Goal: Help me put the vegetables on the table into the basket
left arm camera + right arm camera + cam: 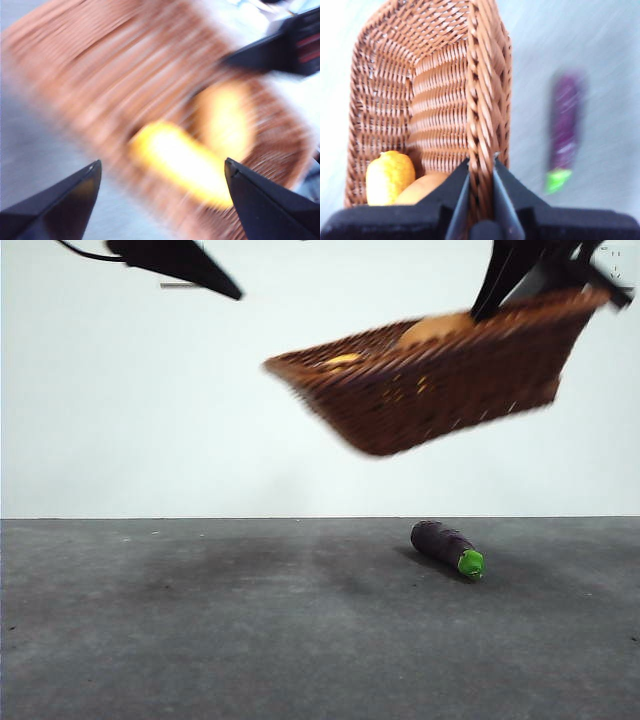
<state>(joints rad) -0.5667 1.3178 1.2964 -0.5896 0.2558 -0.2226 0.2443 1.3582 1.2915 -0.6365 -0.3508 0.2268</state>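
Observation:
The brown wicker basket (pixel 440 380) hangs tilted in the air, high above the table (pixel 200 640). My right gripper (pixel 500 295) is shut on the basket's braided rim (pixel 481 150) at its raised end. Inside lie the yellow corn cob (pixel 389 177) and the brown potato (pixel 420 189); both also show blurred in the left wrist view, corn cob (pixel 175 162), potato (pixel 225 120). The purple eggplant (pixel 447 548) with its green cap lies on the table below the basket, also eggplant (pixel 563 135). My left gripper (pixel 160 180) is open above the basket, holding nothing, and shows as a dark tip (pixel 185 265) at the upper left.
A plain white wall stands behind the table. The dark grey table surface stretches left of the eggplant and toward the front edge.

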